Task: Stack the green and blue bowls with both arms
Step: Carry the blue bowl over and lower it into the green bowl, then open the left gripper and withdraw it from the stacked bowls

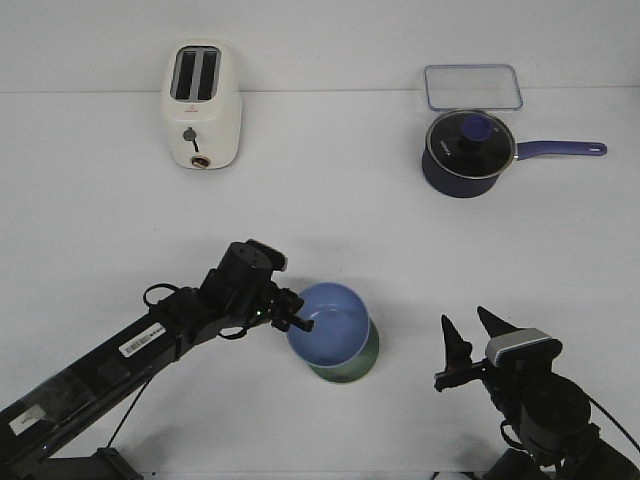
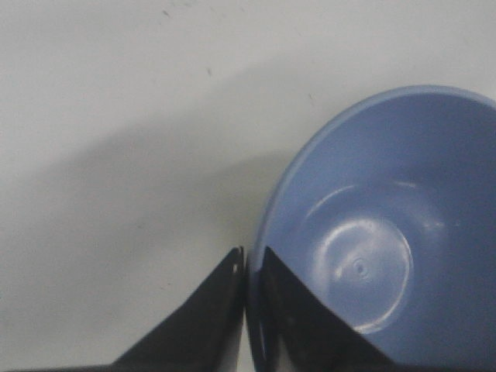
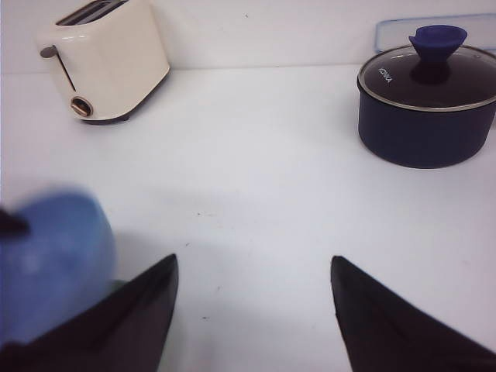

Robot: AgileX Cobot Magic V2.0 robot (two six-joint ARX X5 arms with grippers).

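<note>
The blue bowl [image 1: 330,320] is held tilted above the green bowl [image 1: 362,362] near the table's front middle. My left gripper [image 1: 298,315] is shut on the blue bowl's left rim, one finger inside and one outside; the left wrist view shows the blue bowl [image 2: 380,240] pinched at the gripper [image 2: 253,256]. My right gripper [image 1: 468,335] is open and empty to the right of the bowls. In the right wrist view the gripper [image 3: 254,267] is over bare table, with the blue bowl [image 3: 50,260] blurred beside it and a sliver of green bowl [image 3: 116,287] beneath.
A cream toaster [image 1: 200,105] stands at the back left. A dark navy lidded saucepan [image 1: 468,150] with a long handle stands at the back right, with a clear rectangular container [image 1: 472,86] behind it.
</note>
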